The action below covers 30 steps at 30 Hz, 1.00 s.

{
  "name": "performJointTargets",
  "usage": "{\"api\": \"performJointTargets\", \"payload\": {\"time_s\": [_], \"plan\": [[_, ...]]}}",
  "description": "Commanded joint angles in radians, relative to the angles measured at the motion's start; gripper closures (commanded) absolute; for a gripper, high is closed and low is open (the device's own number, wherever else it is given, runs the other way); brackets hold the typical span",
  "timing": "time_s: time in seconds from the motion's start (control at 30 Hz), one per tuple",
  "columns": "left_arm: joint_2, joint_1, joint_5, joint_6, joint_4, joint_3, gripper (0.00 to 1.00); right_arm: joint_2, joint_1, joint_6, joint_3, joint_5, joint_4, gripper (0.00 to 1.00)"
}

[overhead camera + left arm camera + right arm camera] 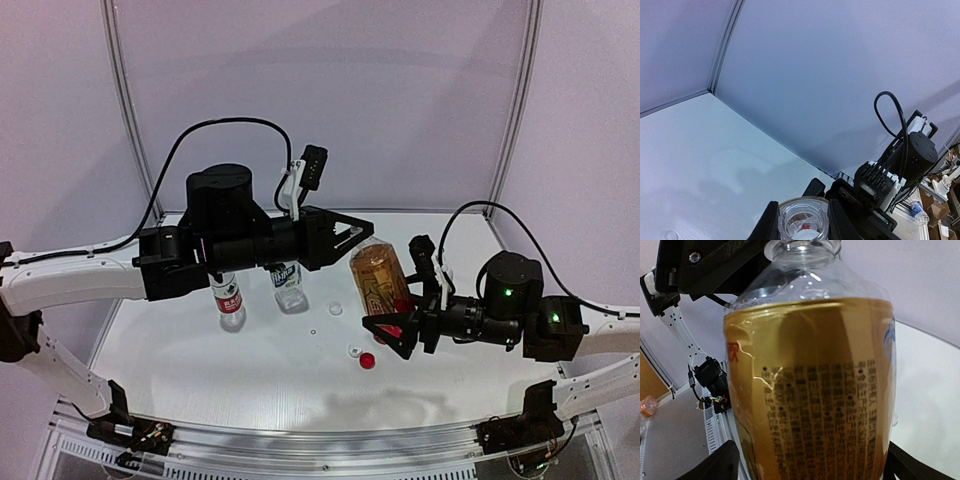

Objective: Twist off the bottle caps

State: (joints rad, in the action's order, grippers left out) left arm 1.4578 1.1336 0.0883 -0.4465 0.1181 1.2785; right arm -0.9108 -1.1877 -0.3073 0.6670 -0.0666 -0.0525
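We count three caps off on the table. The left claw pinches the open amber bottle at its neck, the right claw its body.

Pale lilac walls, metal corner poles, white tabletop, aluminium rail along near edge; soft even light.

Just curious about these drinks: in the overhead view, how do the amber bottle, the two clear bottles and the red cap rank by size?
Largest: amber bottle.
Then red-label bottle and blue-label bottle, alike, both partly hidden by the left arm.
Smallest: red cap.
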Motion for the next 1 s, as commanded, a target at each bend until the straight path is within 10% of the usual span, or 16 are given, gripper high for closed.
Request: {"api": "performJointTargets", "payload": {"time_s": [0.0,0.3,0.97], "plan": [[-0.012,-0.005,-0.043,0.027,-0.028,0.007,0.93,0.004,0.002,-0.006,0.014,0.006,-0.001,0.01],[-0.036,-0.004,-0.109,0.071,-0.094,0.002,0.94,0.034,0.002,-0.012,0.004,-0.03,0.004,0.01],[-0.494,0.066,-0.863,0.122,-0.442,-0.318,0.92,0.064,0.002,-0.019,-0.023,-0.117,-0.008,0.01]]}}
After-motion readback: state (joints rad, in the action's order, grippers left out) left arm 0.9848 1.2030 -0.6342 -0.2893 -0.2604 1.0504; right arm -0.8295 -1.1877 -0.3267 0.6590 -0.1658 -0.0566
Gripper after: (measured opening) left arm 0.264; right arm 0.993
